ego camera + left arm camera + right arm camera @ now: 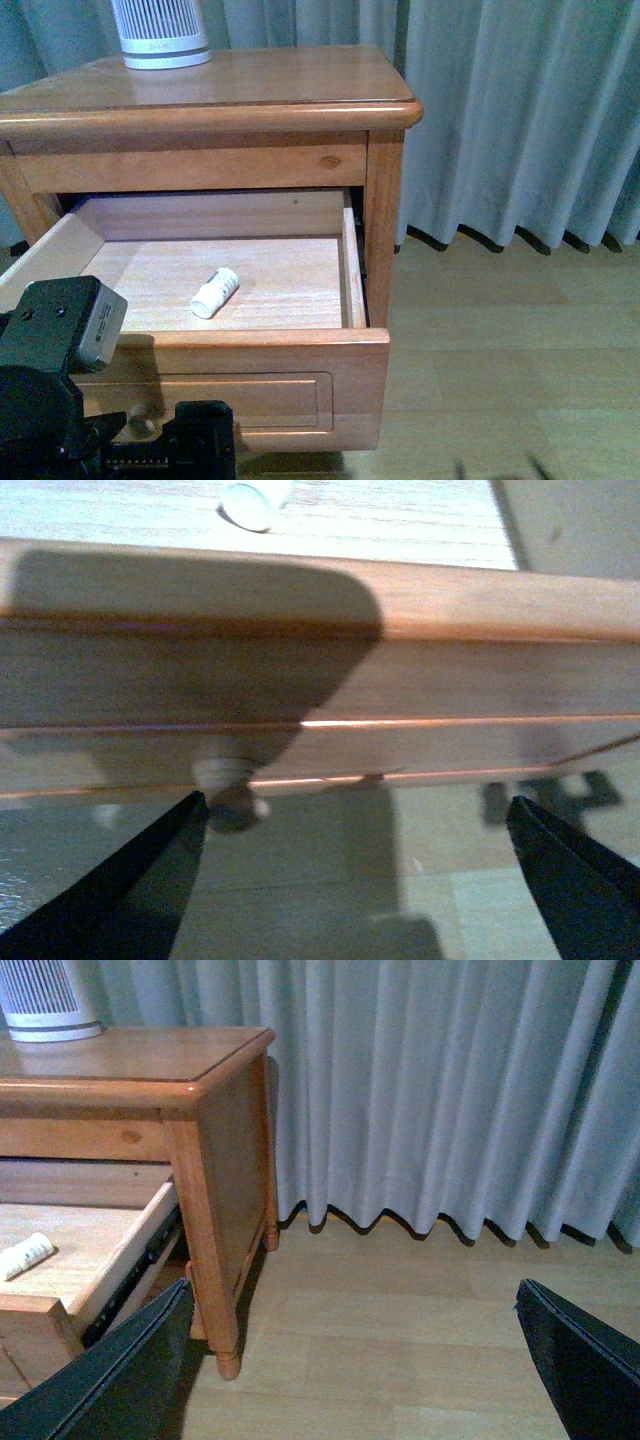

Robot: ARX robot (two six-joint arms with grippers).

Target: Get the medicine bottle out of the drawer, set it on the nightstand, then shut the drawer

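Right now the bottle [215, 292] is lying on its side on the pale floor of the open drawer [356, 280]; any print on it is too small to read. The drawer is sticking out of the nightstand [250, 90], whose top is carrying a white ribbed device [160, 40]. The left gripper [355, 802] is hovering spread wide by the knob [228, 785]. The right gripper [352, 1285] is hanging spread above the floor.
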